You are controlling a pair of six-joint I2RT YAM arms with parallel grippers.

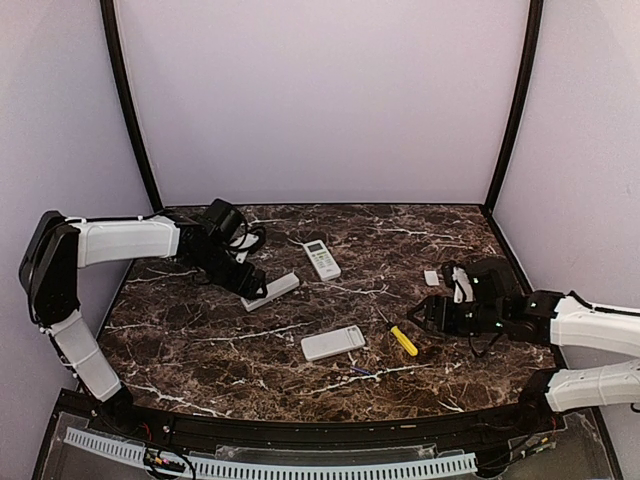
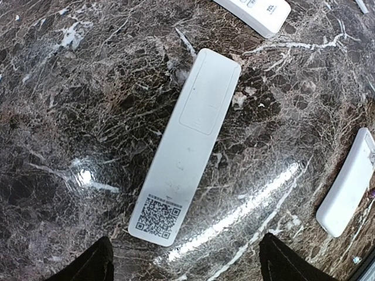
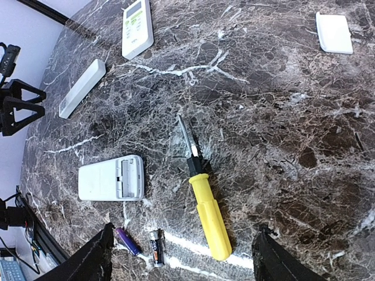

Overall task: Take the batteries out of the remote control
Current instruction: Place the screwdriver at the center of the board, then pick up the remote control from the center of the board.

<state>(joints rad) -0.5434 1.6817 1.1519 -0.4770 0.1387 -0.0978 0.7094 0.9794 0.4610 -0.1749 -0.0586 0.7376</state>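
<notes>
A long white remote (image 2: 187,146) lies face down with its back cover on and a QR label at the near end. My left gripper (image 2: 187,263) hovers open just short of that end, nothing between its fingers. A second white remote (image 3: 111,177) lies with its battery bay uncovered and empty. Beside it on the table lie two batteries, a blue-purple one (image 3: 128,240) and a black-and-orange one (image 3: 156,247). My right gripper (image 3: 184,252) is open above the yellow-handled screwdriver (image 3: 208,213), which lies flat on the table. A third remote (image 1: 322,259) lies face up further back.
A small white cover (image 3: 334,32) lies on the dark marble table (image 1: 200,340) at the right, behind my right arm. Black corner posts and lilac walls enclose the table. In the top view the loose batteries (image 1: 358,371) sit near the front edge.
</notes>
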